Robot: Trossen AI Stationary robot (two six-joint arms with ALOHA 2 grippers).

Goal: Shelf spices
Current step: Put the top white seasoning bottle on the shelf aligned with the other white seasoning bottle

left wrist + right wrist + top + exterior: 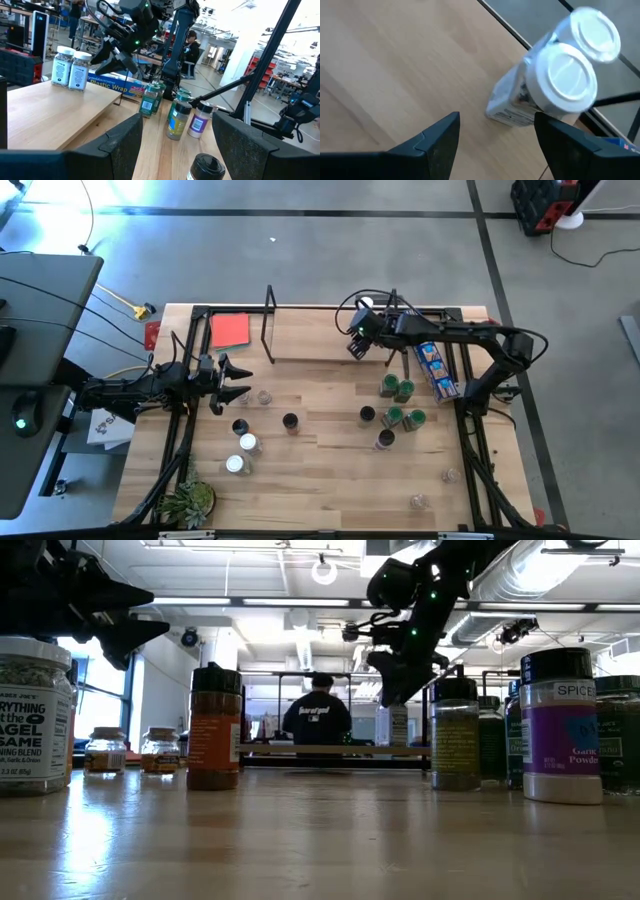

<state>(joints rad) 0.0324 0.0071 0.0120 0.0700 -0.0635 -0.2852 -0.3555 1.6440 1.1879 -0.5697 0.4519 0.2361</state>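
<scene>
The shelf is a low light-wood rack with black uprights along the table's far side. Two white-lidded spice jars stand upright on it near its right end. My right gripper hangs open above the shelf, slanting down, just short of those jars and touching nothing. Several more spices stand upright on the table: green-lidded ones, black-lidded ones and white-lidded ones. My left gripper waits open and level at the table's left side, holding nothing.
A long blue packet lies at the shelf's right end and a red card at the far left. A small plant sits at the near left corner. Clear jars stand near the front right. A person sits beyond the table.
</scene>
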